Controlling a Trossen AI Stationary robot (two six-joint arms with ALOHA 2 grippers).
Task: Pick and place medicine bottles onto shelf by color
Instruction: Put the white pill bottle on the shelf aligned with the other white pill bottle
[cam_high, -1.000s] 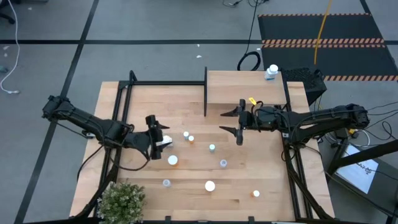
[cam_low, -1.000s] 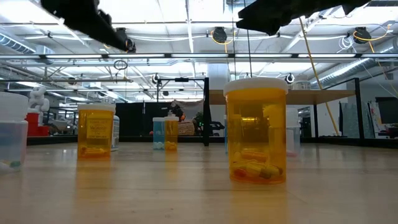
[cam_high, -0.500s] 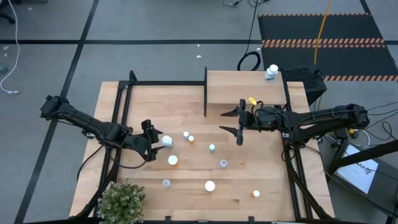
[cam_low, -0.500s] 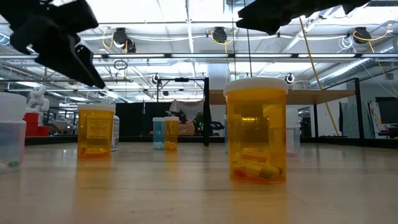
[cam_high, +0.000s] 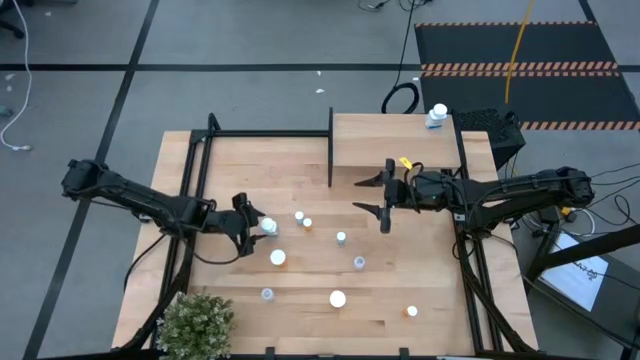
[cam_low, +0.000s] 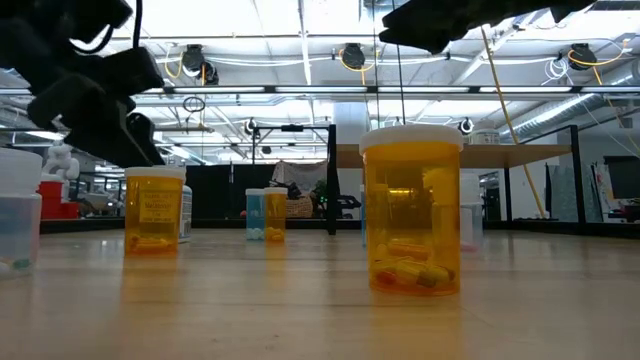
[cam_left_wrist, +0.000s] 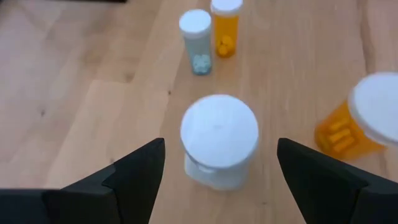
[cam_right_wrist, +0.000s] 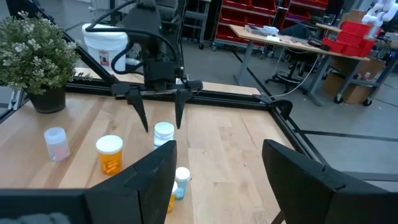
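I have the left end effector (cam_left_wrist: 217, 177) spread wide and empty, its two fingers standing on either side of a white-capped bottle (cam_left_wrist: 219, 140) without touching it. In the overhead view that bottle (cam_high: 268, 225) sits on the surface well short of the shelf (cam_high: 392, 140), on the side nearer the potted plant (cam_high: 196, 320). Its body looks pale rather than orange, though the cap hides most of it, so I would confirm the color before choosing a spot.

To do this grab well, I judge I should keep the bottle centered between the fingers, come low enough to close on the body rather than the cap, then close squarely so it does not tip or skid.

Just beside the target, on the side away from the shelf, stands a larger orange bottle (cam_left_wrist: 354, 127); it is the neighbor most likely to be clipped by a finger. Beyond the target, toward the shelf, a small pale blue bottle (cam_left_wrist: 196, 40) and a small orange bottle (cam_left_wrist: 226, 25) stand close together, right along the carry path, so I would lift clear before traveling.

The right end effector (cam_high: 383, 197) waits just in front of the shelf, also wide and empty. One bottle (cam_high: 437, 116) already stands at the shelf's far corner. Other bottles are scattered farther from the shelf, clear of this grab.
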